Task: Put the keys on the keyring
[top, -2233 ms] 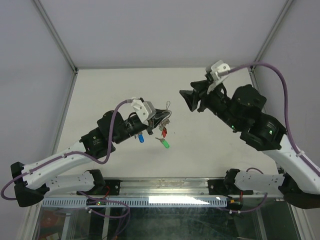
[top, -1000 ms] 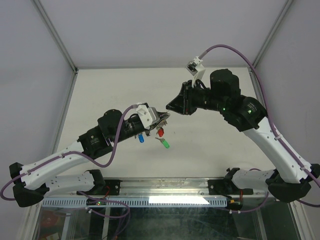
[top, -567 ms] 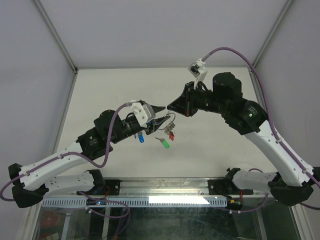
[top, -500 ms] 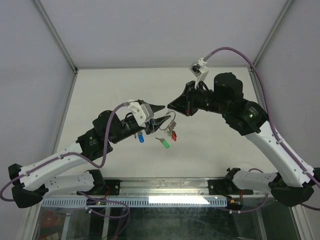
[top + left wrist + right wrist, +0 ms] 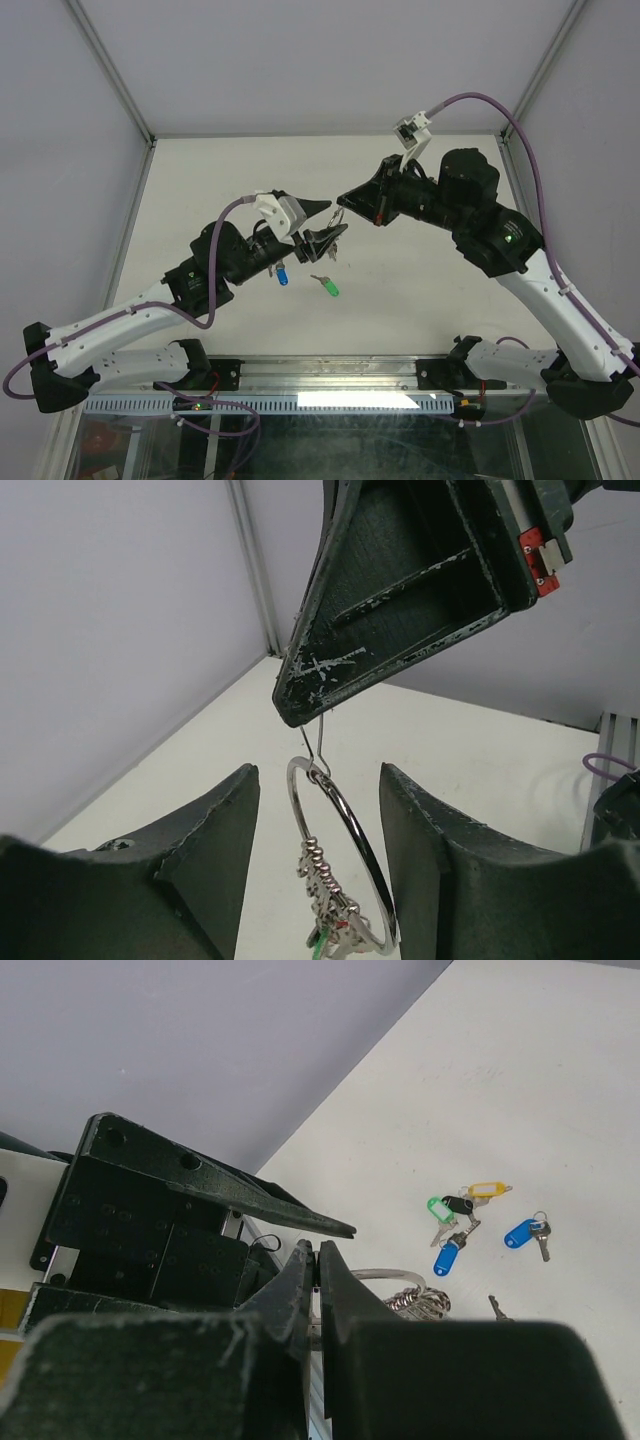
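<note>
The keyring (image 5: 369,854), a thin silver ring, hangs in the air from a small wire loop with a bunch of keys (image 5: 335,920) at its bottom. My right gripper (image 5: 341,198) is shut on that wire loop, its tip (image 5: 300,710) just above the ring. My left gripper (image 5: 337,217) is open, and the ring hangs between its fingers (image 5: 200,840) without touching them. The right wrist view shows my shut jaws (image 5: 318,1255) and part of the ring (image 5: 386,1272). Loose keys lie on the table: a blue one (image 5: 283,277), a green one (image 5: 329,288), and several tagged ones (image 5: 446,1258).
White walls close the table on three sides, with a metal corner post (image 5: 255,570) at the back left. An aluminium rail (image 5: 330,375) carrying both arm bases runs along the near edge. A second blue-tagged key (image 5: 520,1233) lies apart from the cluster.
My right gripper came in and shut on the ring's wire loop. My left gripper opened and let go of the key bunch. The ring now hangs higher, from the right gripper alone.
</note>
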